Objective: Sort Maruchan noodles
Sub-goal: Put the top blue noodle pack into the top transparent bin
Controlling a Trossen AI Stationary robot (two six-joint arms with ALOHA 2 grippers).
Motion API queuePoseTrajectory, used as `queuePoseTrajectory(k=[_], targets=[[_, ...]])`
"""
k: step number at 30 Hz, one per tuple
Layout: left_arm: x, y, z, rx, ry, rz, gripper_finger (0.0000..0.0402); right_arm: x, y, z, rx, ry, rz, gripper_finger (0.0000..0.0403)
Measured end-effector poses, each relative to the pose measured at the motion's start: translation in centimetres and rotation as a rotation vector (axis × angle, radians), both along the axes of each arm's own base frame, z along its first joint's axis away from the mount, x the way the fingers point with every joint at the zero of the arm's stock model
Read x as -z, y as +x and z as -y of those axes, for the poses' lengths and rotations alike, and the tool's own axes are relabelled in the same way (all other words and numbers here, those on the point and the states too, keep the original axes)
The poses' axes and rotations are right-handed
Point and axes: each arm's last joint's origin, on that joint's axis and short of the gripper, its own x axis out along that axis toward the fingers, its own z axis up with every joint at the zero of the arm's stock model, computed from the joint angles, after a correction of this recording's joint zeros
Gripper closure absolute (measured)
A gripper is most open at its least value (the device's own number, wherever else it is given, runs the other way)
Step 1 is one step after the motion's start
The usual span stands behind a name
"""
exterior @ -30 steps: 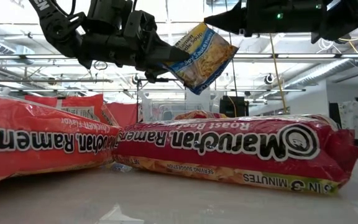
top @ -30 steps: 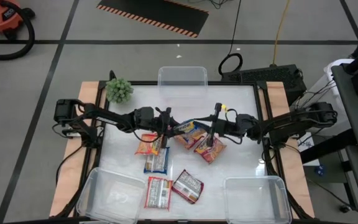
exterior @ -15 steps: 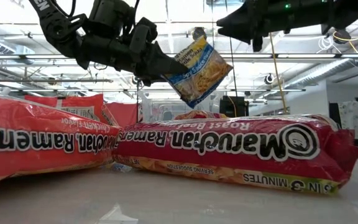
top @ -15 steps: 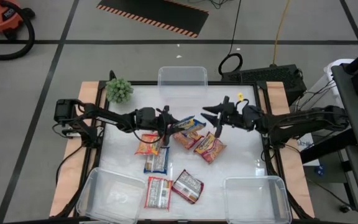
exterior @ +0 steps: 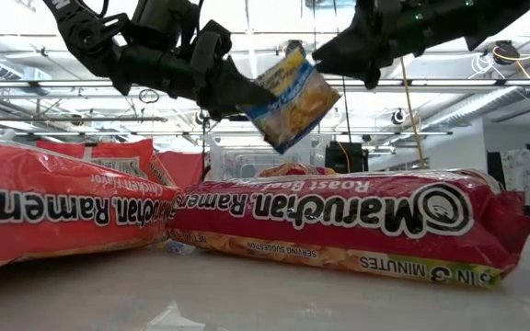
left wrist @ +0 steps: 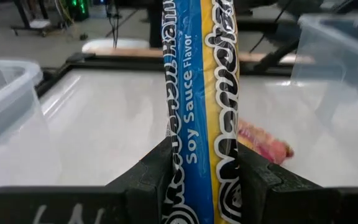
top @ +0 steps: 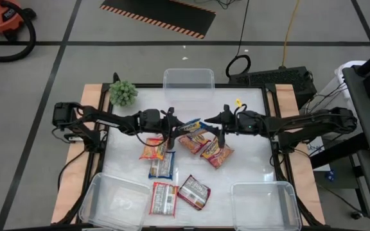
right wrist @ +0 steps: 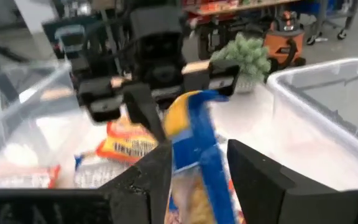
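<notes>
A blue-and-yellow Maruchan packet [top: 192, 126] hangs in the air above the middle of the table, held by my left gripper [top: 173, 125], which is shut on it. My right gripper [top: 218, 122] is open at the packet's other end. In the right wrist view its fingers [right wrist: 149, 174] stand on either side of that end [right wrist: 194, 140]. Several more packets lie flat on the table below: an orange one [top: 151, 149], a blue one [top: 162, 165], two red ones [top: 164, 197] [top: 193, 191], and two under the grippers [top: 217, 153]. My left gripper [left wrist: 202, 152] pinches the packet between its two fingers, which lie across its left end [left wrist: 197, 124] and come level from the table's left. The packet is lifted clear and sticks out past the fingers, tilted, with its free end [exterior: 306, 87] toward my right gripper. My right gripper [right wrist: 197, 149] straddles the packet's right end; whether a finger touches it, I cannot tell.
Clear tubs stand at the far edge [top: 188, 80], the near left corner [top: 111, 202] and the near right corner [top: 265, 204]. A green plant [top: 123, 93] sits at the far left corner. In the low view, two red packets [exterior: 339, 216] fill the foreground.
My right gripper drew back toward the right and far edge, then came left and tipped down to the free end of the held packet. The packet stayed in my left gripper and tilted a little.
</notes>
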Motion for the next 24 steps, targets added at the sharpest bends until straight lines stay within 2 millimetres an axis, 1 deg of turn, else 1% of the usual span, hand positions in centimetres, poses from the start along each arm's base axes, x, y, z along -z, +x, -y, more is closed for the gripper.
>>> queuePoseTrajectory(k=[2,6,9,17,24], targets=[[0.2,-0.3,0.0,0.002,0.006,-0.041,0.0280,0.3,0.3,-0.2,-0.015,-0.015,-0.008,0.0241],[0.3,-0.3,0.1,0.010,0.023,-0.050,0.0280,0.9,0.9,-0.4,-0.026,-0.033,-0.016,0.0222],[0.3,-0.4,0.1,0.010,0.025,-0.057,0.0280,1.4,1.5,-0.4,-0.027,-0.037,-0.022,0.0214],[0.5,-0.4,0.1,0.013,0.033,-0.070,0.0280,2.2,3.7,-0.3,-0.047,-0.103,-0.080,0.0213],[0.8,-0.5,0.2,0.019,0.028,-0.104,0.0280,3.1,4.3,-0.4,-0.077,-0.125,-0.126,0.0213]])
